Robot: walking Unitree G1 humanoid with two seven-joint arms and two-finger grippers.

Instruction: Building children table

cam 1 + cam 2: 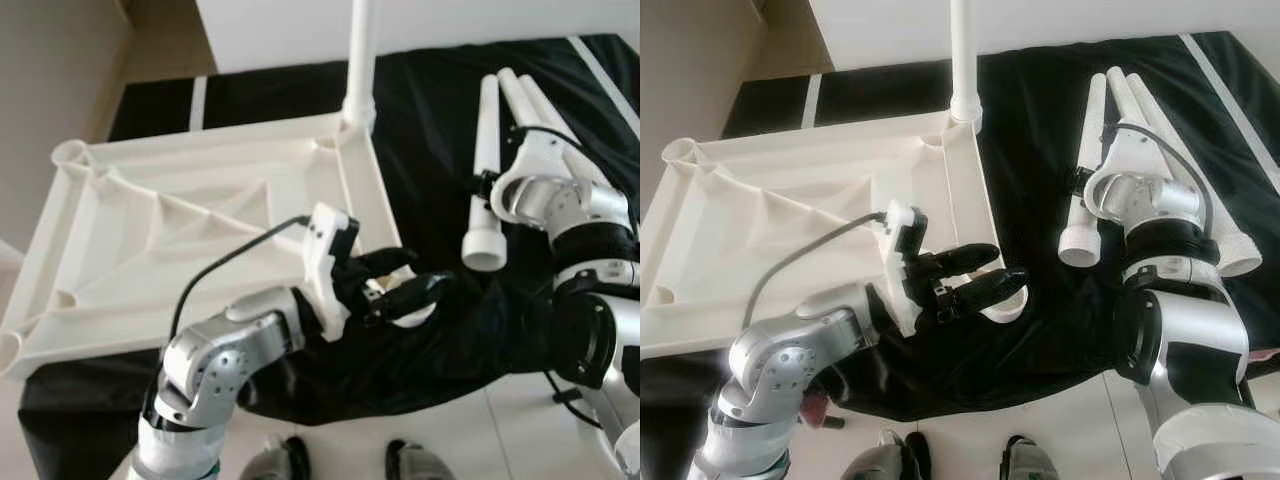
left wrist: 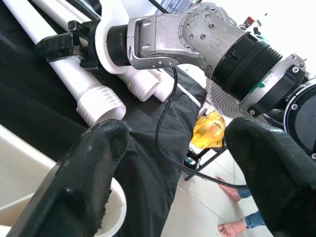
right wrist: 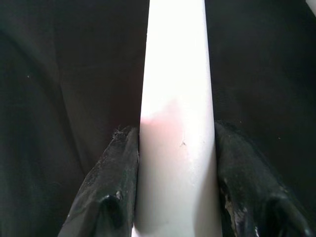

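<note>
The white table top (image 1: 200,220) lies upside down on a black cloth (image 1: 430,120). One white leg (image 1: 360,60) stands upright in its far right corner. My left gripper (image 1: 415,280) is open and hovers just over the near right corner socket (image 1: 1005,308), holding nothing. To the right, three loose white legs lie side by side. My right gripper (image 3: 175,131) is shut on the leftmost leg (image 1: 487,150), one black finger (image 3: 113,177) pressed on each side of the tube. That grasp is also visible in the left wrist view, where the right gripper (image 2: 59,44) clamps the ribbed-end leg (image 2: 96,101).
Two more legs (image 1: 545,110) lie past my right wrist. The cloth ends near my feet on white tile floor (image 1: 500,440). A person's bare feet (image 2: 232,229) and a yellow object (image 2: 210,131) are on the floor beyond the cloth. A wall runs along the far side.
</note>
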